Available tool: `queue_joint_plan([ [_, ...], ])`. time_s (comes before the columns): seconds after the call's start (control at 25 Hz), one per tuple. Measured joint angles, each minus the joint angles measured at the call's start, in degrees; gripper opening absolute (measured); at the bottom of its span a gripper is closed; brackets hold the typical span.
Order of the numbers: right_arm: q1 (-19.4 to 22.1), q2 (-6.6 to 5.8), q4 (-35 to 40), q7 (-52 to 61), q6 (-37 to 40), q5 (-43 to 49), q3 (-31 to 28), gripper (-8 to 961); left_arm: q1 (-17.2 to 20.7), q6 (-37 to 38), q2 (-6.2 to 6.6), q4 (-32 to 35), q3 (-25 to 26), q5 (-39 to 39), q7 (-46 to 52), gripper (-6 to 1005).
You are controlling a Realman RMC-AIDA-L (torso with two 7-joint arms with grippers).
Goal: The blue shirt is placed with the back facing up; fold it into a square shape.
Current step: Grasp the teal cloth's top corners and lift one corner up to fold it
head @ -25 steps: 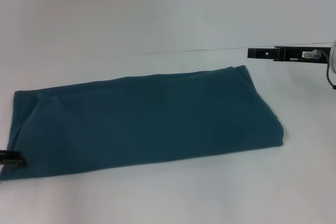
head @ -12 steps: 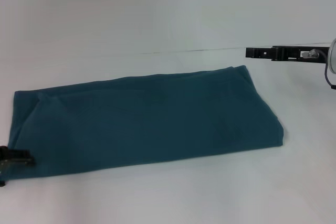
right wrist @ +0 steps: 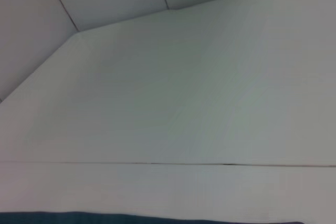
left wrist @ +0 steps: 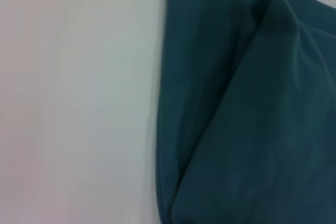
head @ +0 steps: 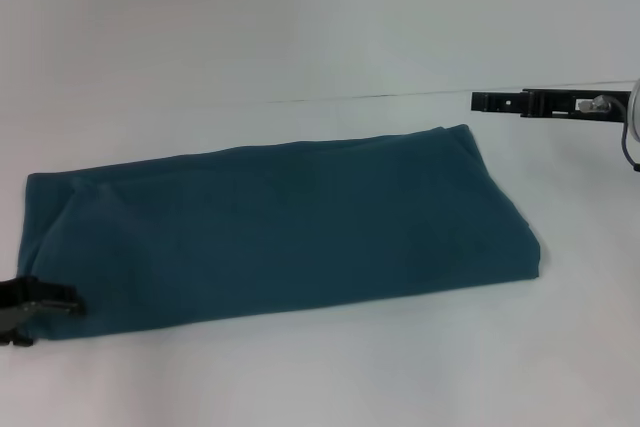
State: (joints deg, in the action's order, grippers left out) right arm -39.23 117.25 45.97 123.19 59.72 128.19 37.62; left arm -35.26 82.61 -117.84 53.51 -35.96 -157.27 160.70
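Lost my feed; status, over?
Left gripper at the blue shirt's near left corner. Right gripper parked beyond far right corner. Shirt folded into long strip. Nothing obstructing.

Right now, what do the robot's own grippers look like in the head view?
Both are black. The right gripper is a long, flat, narrow bar with a pale metallic fitting and a dark cable looping behind it. Only a short, blocky black tip of the left gripper shows. No markings are legible on either.

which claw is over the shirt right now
The left claw, at the blue shirt's near left corner. The right claw hangs off the cloth, past its far right corner.
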Motion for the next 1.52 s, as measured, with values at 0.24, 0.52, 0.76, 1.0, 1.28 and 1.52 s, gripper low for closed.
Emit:
queue_joint_plan([
  [0.24, 0.1, 0.0, 0.0, 0.1, 0.5, 0.0, -0.1, 925, -0.2, -1.0, -0.2, 0.2, 0.0, 0.2, -2.0, 815],
  [0.52, 0.0, 0.08, 0.1, 0.4, 0.8, 0.0, 0.0, 925, -0.5, -2.0, -0.56, 0.0, 0.0, 0.3, -3.1, 622],
  [0.76, 0.1, 0.07, 0.1, 0.7, 1.0, 0.0, -0.3, 919, -0.7, -2.8, -0.69, -0.3, -0.1, 0.3, -4.0, 341],
  [1.0, 0.4, -0.07, 0.2, 0.8, 1.3, 0.0, -0.4, 904, -0.7, -2.7, -0.8, 0.1, -0.2, 0.3, -5.0, 86],
  [1.28, 1.6, -1.34, 4.3, 8.5, 5.8, 5.4, 1.3, 886, -1.1, -1.4, -1.26, 1.0, -0.3, 1.5, -7.4, 82],
  [1.52, 1.5, -1.27, 12.3, 16.7, 18.1, 20.8, 4.1, 870, -1.5, -1.0, -1.28, 1.7, -0.5, 2.0, -9.3, 81],
])
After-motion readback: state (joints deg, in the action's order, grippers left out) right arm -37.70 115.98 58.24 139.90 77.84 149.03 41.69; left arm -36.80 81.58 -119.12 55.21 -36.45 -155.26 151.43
